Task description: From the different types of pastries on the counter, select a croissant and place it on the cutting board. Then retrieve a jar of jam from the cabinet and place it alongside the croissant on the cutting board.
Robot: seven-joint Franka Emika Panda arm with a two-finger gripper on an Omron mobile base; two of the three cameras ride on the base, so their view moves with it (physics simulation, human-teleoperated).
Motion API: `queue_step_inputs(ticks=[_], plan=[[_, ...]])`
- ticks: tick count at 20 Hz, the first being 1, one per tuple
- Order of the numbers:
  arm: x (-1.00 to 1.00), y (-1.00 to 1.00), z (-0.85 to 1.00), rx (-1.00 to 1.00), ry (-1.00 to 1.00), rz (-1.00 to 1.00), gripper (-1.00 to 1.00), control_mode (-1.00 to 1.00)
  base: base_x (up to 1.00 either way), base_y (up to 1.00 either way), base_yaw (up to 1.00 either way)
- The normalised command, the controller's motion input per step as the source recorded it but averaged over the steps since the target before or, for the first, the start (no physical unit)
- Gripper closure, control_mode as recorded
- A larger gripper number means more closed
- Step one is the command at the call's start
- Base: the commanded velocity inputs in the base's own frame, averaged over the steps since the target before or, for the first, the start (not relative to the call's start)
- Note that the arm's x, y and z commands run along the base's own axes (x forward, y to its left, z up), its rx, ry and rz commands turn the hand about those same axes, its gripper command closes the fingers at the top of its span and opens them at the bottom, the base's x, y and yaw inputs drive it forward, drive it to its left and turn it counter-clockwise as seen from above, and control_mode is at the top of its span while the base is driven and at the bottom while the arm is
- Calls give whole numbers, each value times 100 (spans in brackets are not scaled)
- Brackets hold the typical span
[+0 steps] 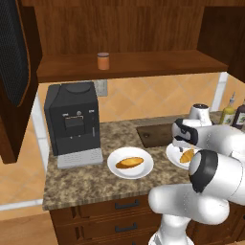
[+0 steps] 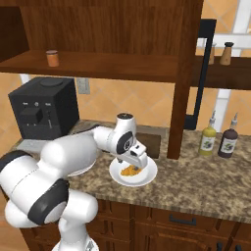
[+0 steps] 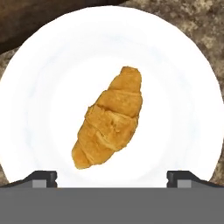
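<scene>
Gripper (image 3: 112, 177) hung wide open over croissant (image 3: 109, 118) on plate (image 3: 39, 87).
In the left base view: jar (image 1: 103, 61) sat on cabinet (image 1: 134, 64) shelf at upper centre; coffee machine (image 1: 72, 122) stood left on counter (image 1: 81, 184); loaf (image 1: 129, 162) lay on centre plate (image 1: 115, 170); board (image 1: 154, 135) lay behind, right of centre. Right base view: gripper just above croissant at centre, nothing held; two bottles (image 2: 208, 139) at right.

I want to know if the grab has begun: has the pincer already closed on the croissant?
No. In the hand view the pincer stands wide open, its tips apart on either side of the croissant, which lies untouched on its white plate.
</scene>
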Motion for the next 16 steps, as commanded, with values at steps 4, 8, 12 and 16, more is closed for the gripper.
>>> queue_step_inputs(ticks=[4, 8, 12, 16], plan=[[16, -4, -34, 0, 2, 0, -100, -100, 0, 0, 0], [14, -5, -23, 0, 0, 0, -100, -100, 0, 0, 0], [14, -5, -20, 0, 0, 0, -100, -100, 0, 0, 0], [15, -5, -21, 0, 0, 0, -100, -100, 0, 0, 0]])
